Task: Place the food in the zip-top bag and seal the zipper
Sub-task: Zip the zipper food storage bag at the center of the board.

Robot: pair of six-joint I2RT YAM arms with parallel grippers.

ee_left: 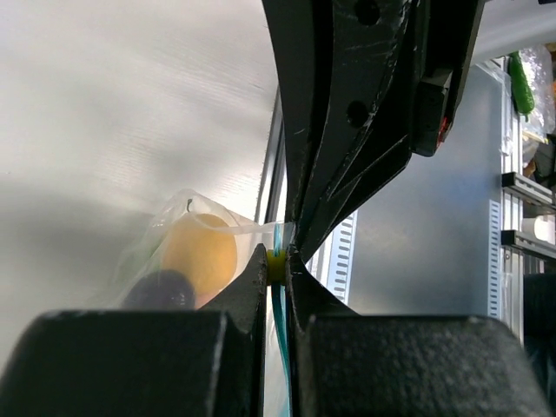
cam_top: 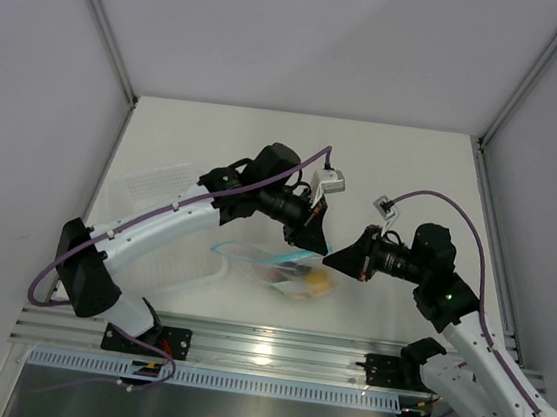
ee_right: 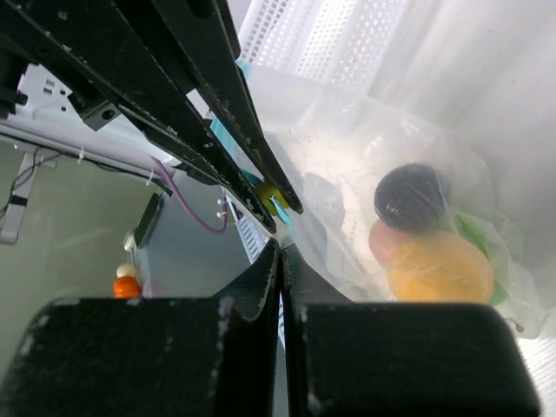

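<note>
The clear zip-top bag (cam_top: 270,265) hangs above the table near its front edge, between my two grippers. The yellow (ee_right: 439,271), purple (ee_right: 410,196), pink (ee_right: 380,241) and green (ee_right: 475,234) food pieces are inside it. My left gripper (cam_top: 311,238) is shut on the yellow slider (ee_left: 276,263) of the light blue zipper (ee_left: 281,317). My right gripper (cam_top: 336,261) is shut on the bag's edge (ee_right: 306,228), right beside the left fingertips (ee_right: 282,198). In the left wrist view the yellow piece (ee_left: 200,256) and the purple piece (ee_left: 162,288) show through the plastic.
A white perforated piece (cam_top: 159,181) lies at the back left of the table. White perforated plastic (ee_right: 334,35) also shows behind the bag in the right wrist view. The metal rail (cam_top: 273,347) runs along the near edge. Side walls close in the table.
</note>
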